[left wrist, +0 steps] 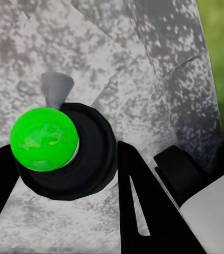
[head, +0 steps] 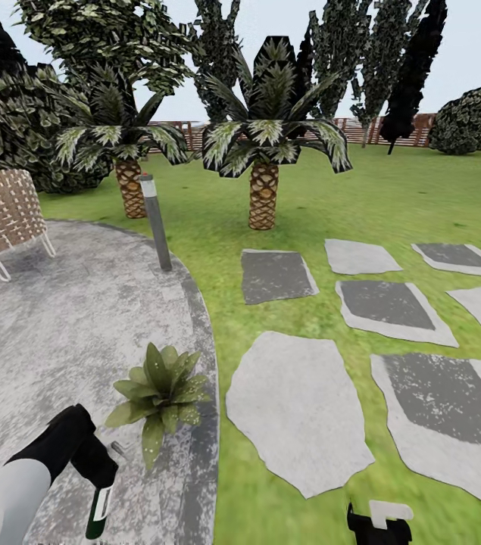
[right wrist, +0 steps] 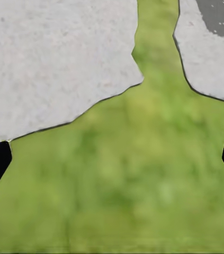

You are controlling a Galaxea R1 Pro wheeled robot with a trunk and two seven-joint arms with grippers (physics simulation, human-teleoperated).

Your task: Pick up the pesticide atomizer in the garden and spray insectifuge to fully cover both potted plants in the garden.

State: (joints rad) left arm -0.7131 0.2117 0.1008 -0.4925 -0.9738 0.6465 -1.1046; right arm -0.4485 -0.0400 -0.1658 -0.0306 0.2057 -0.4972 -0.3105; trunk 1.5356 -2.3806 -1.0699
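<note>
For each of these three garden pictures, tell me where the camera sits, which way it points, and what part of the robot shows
Head view: on the robot's head, looking forward and down over the paving, a potted plant, lawn and palms; the left gripper holds the pesticide atomizer; the right gripper shows at the lower edge.
Left wrist view: near the left gripper, looking down its black fingers at the atomizer over paving.
Right wrist view: near the right gripper, looking down at lawn and stepping stones; its fingertips stand wide apart.
Shared: head and left wrist views both show the atomizer and paving.
</note>
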